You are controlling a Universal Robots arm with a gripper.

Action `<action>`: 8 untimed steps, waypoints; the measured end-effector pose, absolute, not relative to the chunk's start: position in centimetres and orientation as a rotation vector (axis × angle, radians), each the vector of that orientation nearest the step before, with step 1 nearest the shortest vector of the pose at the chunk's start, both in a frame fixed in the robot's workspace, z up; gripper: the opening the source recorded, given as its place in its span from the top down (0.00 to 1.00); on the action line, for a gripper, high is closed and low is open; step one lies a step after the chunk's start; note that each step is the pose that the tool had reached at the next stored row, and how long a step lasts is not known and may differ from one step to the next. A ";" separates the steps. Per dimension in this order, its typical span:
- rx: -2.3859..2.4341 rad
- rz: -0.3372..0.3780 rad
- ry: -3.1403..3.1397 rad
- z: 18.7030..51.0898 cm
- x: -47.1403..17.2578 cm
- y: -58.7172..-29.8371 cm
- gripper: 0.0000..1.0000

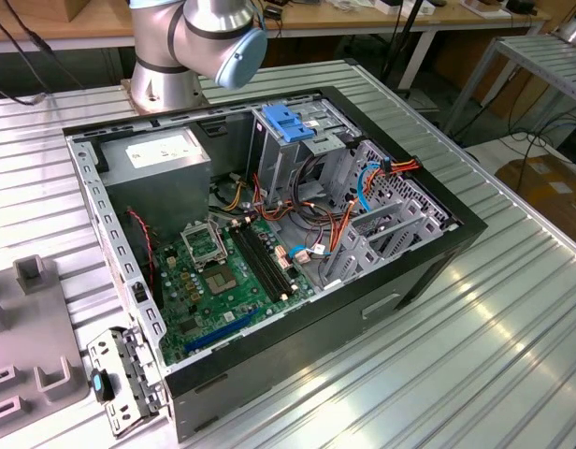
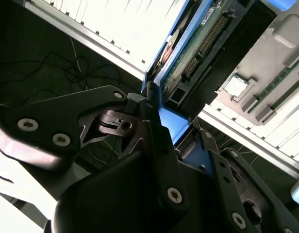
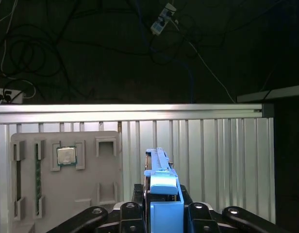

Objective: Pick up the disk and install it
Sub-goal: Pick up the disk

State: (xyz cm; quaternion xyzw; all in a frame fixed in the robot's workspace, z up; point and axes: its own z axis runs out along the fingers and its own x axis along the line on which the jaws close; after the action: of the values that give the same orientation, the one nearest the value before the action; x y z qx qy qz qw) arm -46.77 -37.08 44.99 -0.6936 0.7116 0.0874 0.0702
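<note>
The gripper is clamping the disk, its jaws closed against the two flat faces. The drive is standing on edge and projecting straight out ahead of the jaws. In the first wrist view one bright blue side rail is facing the camera. In the second wrist view the disk is showing its green circuit board and end connector just beyond the jaws.

Past the held drive, and apart from it, the ribbed metal table is carrying a grey fixture tray. A processor chip and a memory stick are sitting in the tray's pockets, off to one side of the gripper.

In the exterior view the open computer case is lying on the table with its motherboard exposed. Its drive cage is carrying a pale-blue latch plate on top.

Judging by this, the pick-up is done. The disk is off any support and nowhere near the case, so the installing is not yet done.
</note>
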 end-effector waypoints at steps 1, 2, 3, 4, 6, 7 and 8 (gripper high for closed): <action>-2.085 0.266 2.139 45.1 -46.8 -37.1 0.63; -2.083 0.270 2.138 45.2 -46.8 -37.1 0.63; -2.082 0.273 2.137 45.4 -46.8 -37.1 0.63; -2.082 0.275 2.136 45.4 -46.8 -37.1 0.63; -2.081 0.277 2.136 45.6 -46.8 -37.1 0.63; -2.081 0.277 2.136 45.6 -46.8 -37.1 0.63; -2.081 0.277 2.136 45.7 -46.8 -37.1 0.63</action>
State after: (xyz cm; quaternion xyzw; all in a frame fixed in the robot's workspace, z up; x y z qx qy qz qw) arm -46.76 -37.08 45.68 -0.6931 0.7112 0.0923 0.0733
